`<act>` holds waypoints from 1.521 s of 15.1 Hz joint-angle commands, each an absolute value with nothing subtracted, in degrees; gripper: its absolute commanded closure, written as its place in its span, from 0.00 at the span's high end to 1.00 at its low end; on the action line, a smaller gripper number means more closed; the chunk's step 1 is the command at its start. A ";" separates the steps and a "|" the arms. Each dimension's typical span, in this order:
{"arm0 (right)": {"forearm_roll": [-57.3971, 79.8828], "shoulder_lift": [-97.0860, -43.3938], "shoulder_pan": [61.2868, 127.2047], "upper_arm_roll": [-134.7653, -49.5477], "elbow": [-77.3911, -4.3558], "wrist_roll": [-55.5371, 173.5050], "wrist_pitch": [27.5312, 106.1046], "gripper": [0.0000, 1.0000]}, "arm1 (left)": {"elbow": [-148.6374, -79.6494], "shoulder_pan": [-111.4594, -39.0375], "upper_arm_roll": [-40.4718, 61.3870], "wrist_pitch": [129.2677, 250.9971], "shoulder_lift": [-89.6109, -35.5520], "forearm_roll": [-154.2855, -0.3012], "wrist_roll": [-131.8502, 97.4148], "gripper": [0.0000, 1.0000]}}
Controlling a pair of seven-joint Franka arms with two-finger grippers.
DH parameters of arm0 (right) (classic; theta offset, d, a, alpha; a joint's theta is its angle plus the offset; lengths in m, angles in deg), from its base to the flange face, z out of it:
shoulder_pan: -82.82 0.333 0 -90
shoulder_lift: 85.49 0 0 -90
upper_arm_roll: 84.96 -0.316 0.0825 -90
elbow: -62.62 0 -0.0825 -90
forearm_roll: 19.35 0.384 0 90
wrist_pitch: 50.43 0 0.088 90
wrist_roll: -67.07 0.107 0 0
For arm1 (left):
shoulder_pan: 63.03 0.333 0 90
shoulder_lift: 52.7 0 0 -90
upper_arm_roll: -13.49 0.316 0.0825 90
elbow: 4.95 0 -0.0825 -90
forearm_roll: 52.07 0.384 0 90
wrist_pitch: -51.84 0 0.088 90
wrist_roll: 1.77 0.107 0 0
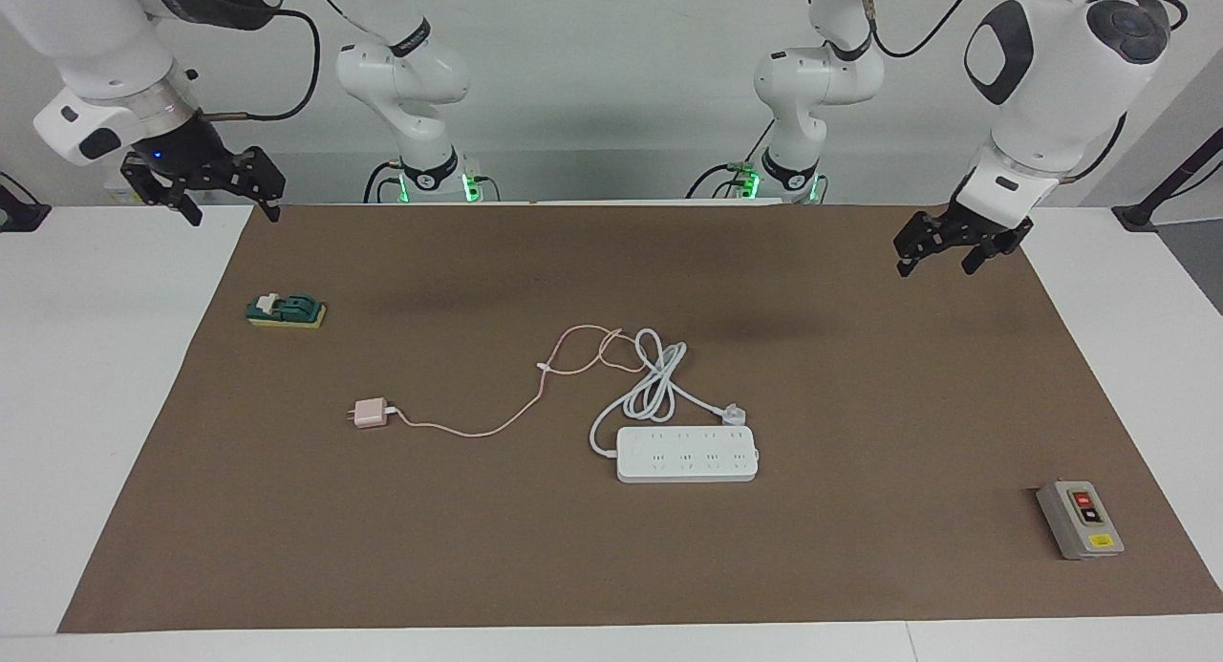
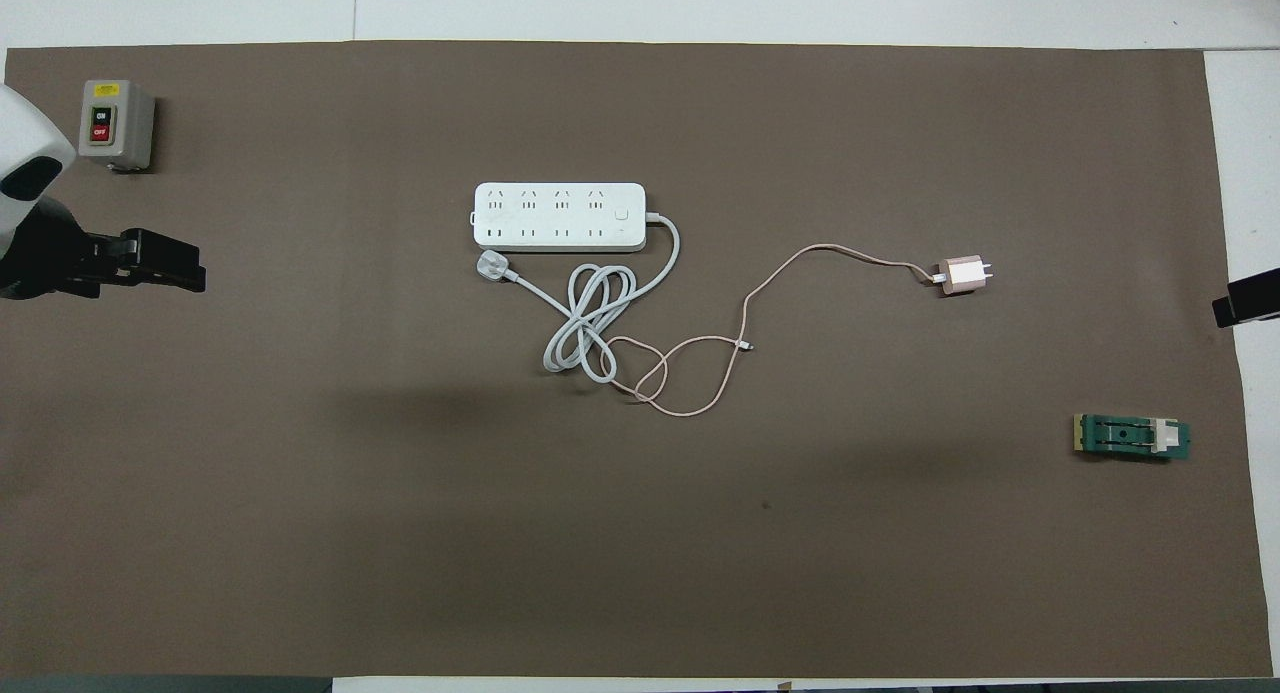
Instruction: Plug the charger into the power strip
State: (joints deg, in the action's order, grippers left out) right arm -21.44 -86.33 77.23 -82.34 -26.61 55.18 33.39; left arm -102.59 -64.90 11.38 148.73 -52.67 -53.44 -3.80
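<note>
You had not yet begun: the charger (image 1: 369,414) lay untouched on the brown mat (image 1: 860,566), toward the right arm's end of the table, its metal prongs pointing away from the power strip (image 1: 687,454). Its thin pink cable (image 1: 478,431) trailed from it toward the strip and ended in loose loops that crossed the strip's thick white coiled cord (image 1: 650,380). The strip sat flat, sockets up, near the middle of the mat, slightly farther from the robots than the charger and well apart from it. Its own white three-prong plug (image 1: 733,414) rested just beside it, on the side nearer the robots.

Your right gripper (image 1: 203,192) hung empty, jaws spread wide, near the mat's edge at its own end. Your left gripper (image 1: 958,245) waited over the mat's edge at the left arm's end, also open and holding nothing.

So the step in hand was the reach for the charger, and I judged the right arm the natural one for it. The next move called for you to come down over the pink cube and close on its flat sides, leaving the prongs free. After that you would have had to turn it prongs-down over a two-slot socket. The looped cable might have dragged on the white cord.

A green switch block (image 1: 287,310) and a grey button box (image 1: 1080,520) sat well clear of all this.
</note>
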 commanded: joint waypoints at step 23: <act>-20.84 -86.72 76.40 -82.93 -26.94 55.55 33.33 1.00 | -103.65 -64.26 11.02 148.52 -51.38 -52.60 -3.53 1.00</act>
State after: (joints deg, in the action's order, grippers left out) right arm -21.44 -86.33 77.23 -82.34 -26.62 55.18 33.39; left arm -102.59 -64.89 11.36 148.70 -52.67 -53.44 -3.80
